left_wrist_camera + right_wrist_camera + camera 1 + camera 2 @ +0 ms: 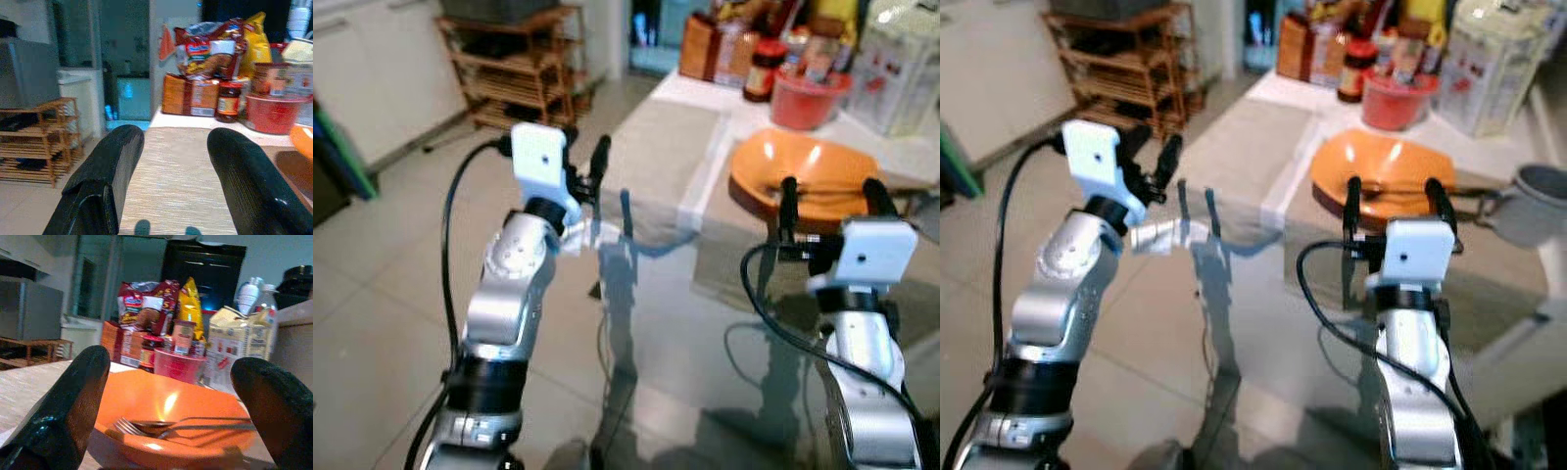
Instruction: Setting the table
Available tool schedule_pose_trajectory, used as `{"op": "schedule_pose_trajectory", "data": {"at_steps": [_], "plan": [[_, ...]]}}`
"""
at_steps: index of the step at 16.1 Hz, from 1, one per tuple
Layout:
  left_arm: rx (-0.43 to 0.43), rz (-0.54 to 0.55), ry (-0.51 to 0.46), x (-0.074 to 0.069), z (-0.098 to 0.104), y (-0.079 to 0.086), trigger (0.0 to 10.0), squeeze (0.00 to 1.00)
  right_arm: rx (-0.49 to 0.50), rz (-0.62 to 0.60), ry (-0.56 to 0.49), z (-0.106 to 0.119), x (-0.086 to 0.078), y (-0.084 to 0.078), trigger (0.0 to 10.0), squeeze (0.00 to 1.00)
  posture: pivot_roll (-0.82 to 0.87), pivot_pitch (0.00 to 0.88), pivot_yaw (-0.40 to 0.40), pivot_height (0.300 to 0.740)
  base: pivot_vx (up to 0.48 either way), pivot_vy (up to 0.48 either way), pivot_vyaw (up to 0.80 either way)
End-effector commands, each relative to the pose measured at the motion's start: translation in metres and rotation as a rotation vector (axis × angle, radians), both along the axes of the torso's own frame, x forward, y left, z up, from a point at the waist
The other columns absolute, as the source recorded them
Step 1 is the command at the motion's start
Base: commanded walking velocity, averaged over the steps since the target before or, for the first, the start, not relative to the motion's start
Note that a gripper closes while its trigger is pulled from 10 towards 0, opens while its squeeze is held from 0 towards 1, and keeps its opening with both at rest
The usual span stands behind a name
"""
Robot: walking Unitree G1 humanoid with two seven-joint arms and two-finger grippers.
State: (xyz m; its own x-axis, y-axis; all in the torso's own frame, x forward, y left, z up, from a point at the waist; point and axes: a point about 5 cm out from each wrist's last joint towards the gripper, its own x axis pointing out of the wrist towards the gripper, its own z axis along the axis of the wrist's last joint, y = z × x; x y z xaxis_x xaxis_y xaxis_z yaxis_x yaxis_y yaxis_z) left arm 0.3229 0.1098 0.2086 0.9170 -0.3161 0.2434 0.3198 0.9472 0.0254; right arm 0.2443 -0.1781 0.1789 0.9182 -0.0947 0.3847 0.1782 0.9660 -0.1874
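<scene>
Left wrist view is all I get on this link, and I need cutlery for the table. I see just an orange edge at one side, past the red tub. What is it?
Observer: It is an orange bowl, with a fork and a spoon lying inside it.
Operator: Is the right arm anywhere near it?
Observer: Yes. The right gripper hovers at the bowl's near side, pointing at it, with its jaws open and nothing between them.
</scene>
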Motion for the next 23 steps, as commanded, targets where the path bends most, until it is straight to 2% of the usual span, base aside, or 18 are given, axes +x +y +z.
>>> {"op": "schedule_pose_trajectory", "data": {"at_steps": [1,9,12,14,17,18,19,20,21,23], "plan": [[0.024,-0.029,0.000,0.002,0.002,-0.006,10.0,0.00,-0.012,-0.007,-0.009,0.002,-0.002,-0.001,10.0,0.00,-0.05,0.000,0.049,0.718,0.000,0.000,0.00],[0.042,-0.071,-0.018,0.008,0.006,-0.005,10.0,0.00,0.000,-0.002,0.008,-0.003,-0.002,0.002,10.0,0.00,-0.05,0.000,0.054,0.718,0.000,0.000,-0.55],[0.083,-0.065,-0.032,0.016,0.012,0.000,10.0,0.00,-0.006,0.001,0.015,-0.003,-0.002,0.002,10.0,0.00,-0.05,0.000,0.054,0.718,0.000,0.000,-0.60],[0.084,-0.048,-0.008,0.022,0.014,0.005,10.0,0.00,-0.016,0.003,0.014,-0.004,-0.004,0.003,10.0,0.00,-0.05,0.000,0.055,0.718,0.000,0.000,-0.25],[0.061,-0.049,0.037,0.025,0.011,0.004,10.0,0.00,-0.016,0.002,0.014,-0.005,-0.004,0.002,10.0,0.00,-0.05,0.000,0.056,0.718,0.000,0.000,0.00],[-0.006,-0.052,0.199,0.030,-0.005,0.003,10.0,0.00,-0.018,0.006,0.014,-0.005,-0.004,0.003,10.0,0.00,-0.05,0.000,0.054,0.718,0.000,0.000,0.00],[-0.071,-0.046,0.274,0.031,-0.011,0.004,10.0,0.00,-0.019,0.007,0.015,-0.005,-0.004,0.003,10.0,0.00,-0.05,0.000,0.054,0.718,0.000,0.000,0.00],[-0.209,-0.043,0.400,0.034,-0.020,0.005,10.0,0.00,-0.018,0.011,0.015,-0.006,-0.003,0.004,10.0,0.00,-0.05,0.000,0.052,0.718,0.000,0.000,0.00],[-0.228,-0.044,0.411,0.034,-0.021,0.005,10.0,0.00,-0.017,0.012,0.014,-0.006,-0.004,0.005,10.0,0.00,-0.05,0.000,0.052,0.718,0.000,0.000,0.00],[-0.343,-0.055,0.488,0.035,-0.023,0.003,10.0,0.00,-0.015,0.018,0.016,-0.006,-0.003,0.007,10.0,0.00,-0.04,0.000,0.051,0.718,0.000,0.000,0.00]]}}
